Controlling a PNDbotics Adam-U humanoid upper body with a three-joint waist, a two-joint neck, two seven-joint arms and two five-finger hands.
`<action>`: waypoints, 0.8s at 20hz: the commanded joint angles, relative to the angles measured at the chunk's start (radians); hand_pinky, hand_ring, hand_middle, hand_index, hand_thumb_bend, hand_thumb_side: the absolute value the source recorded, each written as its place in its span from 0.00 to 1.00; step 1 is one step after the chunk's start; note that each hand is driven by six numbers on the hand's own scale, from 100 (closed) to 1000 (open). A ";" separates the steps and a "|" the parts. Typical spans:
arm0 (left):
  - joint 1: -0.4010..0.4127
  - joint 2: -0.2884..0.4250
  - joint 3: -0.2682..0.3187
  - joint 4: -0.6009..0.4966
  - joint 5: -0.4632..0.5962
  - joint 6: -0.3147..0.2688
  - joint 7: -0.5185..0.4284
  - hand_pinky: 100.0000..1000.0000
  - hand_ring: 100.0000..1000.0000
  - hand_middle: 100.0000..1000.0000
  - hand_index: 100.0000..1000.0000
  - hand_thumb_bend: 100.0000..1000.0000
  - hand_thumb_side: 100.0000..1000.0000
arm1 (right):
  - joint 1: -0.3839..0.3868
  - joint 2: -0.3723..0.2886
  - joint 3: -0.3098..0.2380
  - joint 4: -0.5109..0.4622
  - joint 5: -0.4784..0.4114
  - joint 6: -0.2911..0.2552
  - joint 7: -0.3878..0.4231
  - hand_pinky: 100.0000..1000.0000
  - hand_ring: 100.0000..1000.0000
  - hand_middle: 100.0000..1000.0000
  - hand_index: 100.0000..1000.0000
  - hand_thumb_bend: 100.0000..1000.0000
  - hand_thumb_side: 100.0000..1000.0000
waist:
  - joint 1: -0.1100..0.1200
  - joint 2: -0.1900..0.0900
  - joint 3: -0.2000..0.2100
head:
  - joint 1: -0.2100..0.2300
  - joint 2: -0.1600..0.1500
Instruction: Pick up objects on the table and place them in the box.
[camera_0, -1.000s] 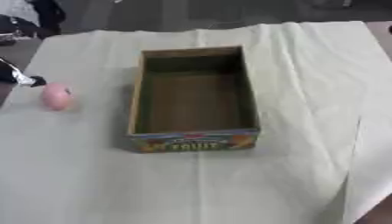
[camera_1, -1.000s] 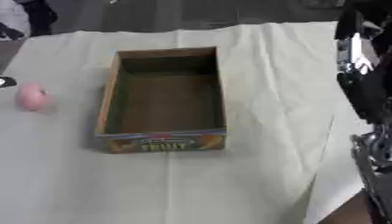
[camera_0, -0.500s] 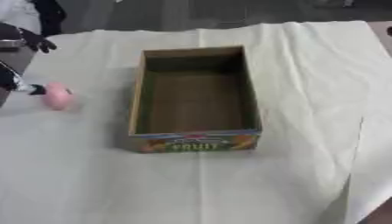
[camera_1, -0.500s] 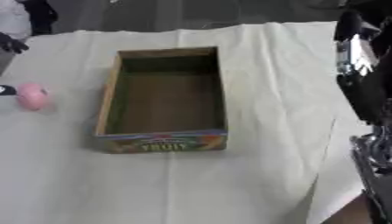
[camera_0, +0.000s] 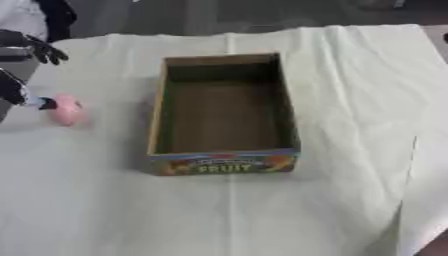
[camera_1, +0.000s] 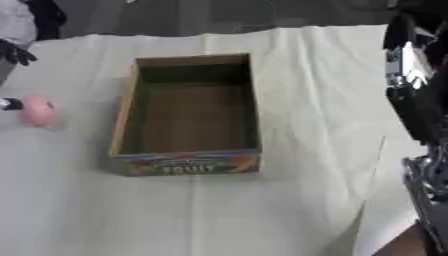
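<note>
Box (camera_0: 223, 112): empty, mid-table (camera_0: 350, 100).
Pink object (camera_0: 66, 109): on cloth left of box, not yet picked.
My left hand (camera_0: 17, 92): fingertip touching it; whether fingers are spread or closed, I cannot tell.
Right hand: at right edge of view.
Progress: nothing placed.

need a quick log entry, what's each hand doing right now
Left hand: at the pink object; grip cannot be told.
Right hand: fingers not visible.
</note>
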 joint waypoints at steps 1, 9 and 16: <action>-0.011 0.015 0.000 0.002 -0.017 -0.059 -0.055 0.85 0.83 0.78 0.94 0.43 0.30 | -0.011 -0.026 -0.003 -0.020 -0.005 -0.001 -0.002 0.66 0.75 0.63 0.82 0.20 0.64 | -0.001 -0.017 0.000 | 0.003 -0.013; 0.000 0.005 -0.003 0.025 -0.052 -0.063 -0.040 0.84 0.83 0.78 0.93 0.42 0.29 | -0.013 -0.026 -0.004 -0.020 -0.006 -0.001 -0.005 0.66 0.75 0.63 0.82 0.20 0.64 | -0.002 -0.010 -0.005 | 0.005 -0.021; 0.004 -0.005 -0.002 0.046 -0.091 -0.065 -0.015 0.83 0.82 0.77 0.92 0.40 0.28 | -0.015 -0.025 -0.006 -0.020 -0.007 0.000 -0.007 0.66 0.75 0.63 0.81 0.20 0.64 | -0.005 -0.002 -0.010 | 0.009 -0.027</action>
